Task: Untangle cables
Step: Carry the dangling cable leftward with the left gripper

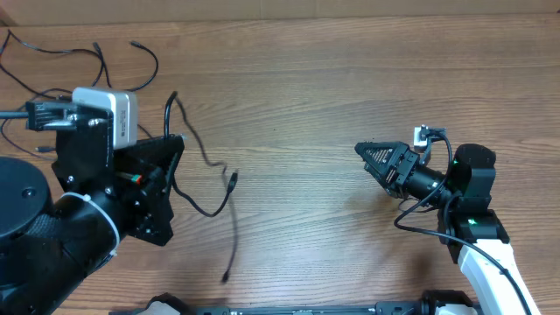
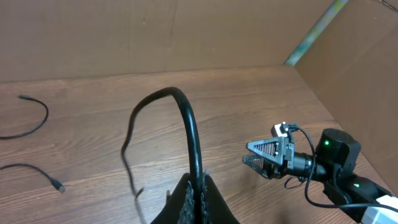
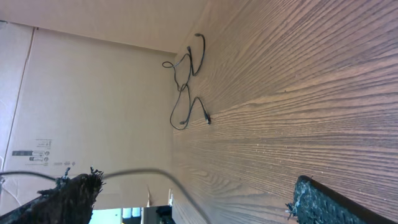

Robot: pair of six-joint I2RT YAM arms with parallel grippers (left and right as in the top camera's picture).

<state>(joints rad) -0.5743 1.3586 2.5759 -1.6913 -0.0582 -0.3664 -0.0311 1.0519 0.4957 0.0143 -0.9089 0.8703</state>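
My left gripper (image 1: 178, 144) (image 2: 200, 190) is shut on a thin black cable (image 2: 186, 115). The cable arches up from the jaws, hangs down above the table and trails toward the front edge (image 1: 234, 229), with a plug end (image 1: 232, 179) dangling in the air. More black cables (image 1: 96, 54) lie spread at the far left corner; they also show in the left wrist view (image 2: 34, 121) and far off in the right wrist view (image 3: 188, 81). My right gripper (image 1: 367, 156) (image 3: 193, 199) is open and empty, low over bare wood at the right, well apart from every cable.
A cardboard wall (image 2: 155, 31) runs along the back and sides of the wooden table (image 1: 306, 87). The right arm (image 2: 329, 155) with its own thicker cables sits at the right. A thin blurred cord (image 3: 155, 172) crosses close to the right wrist camera.
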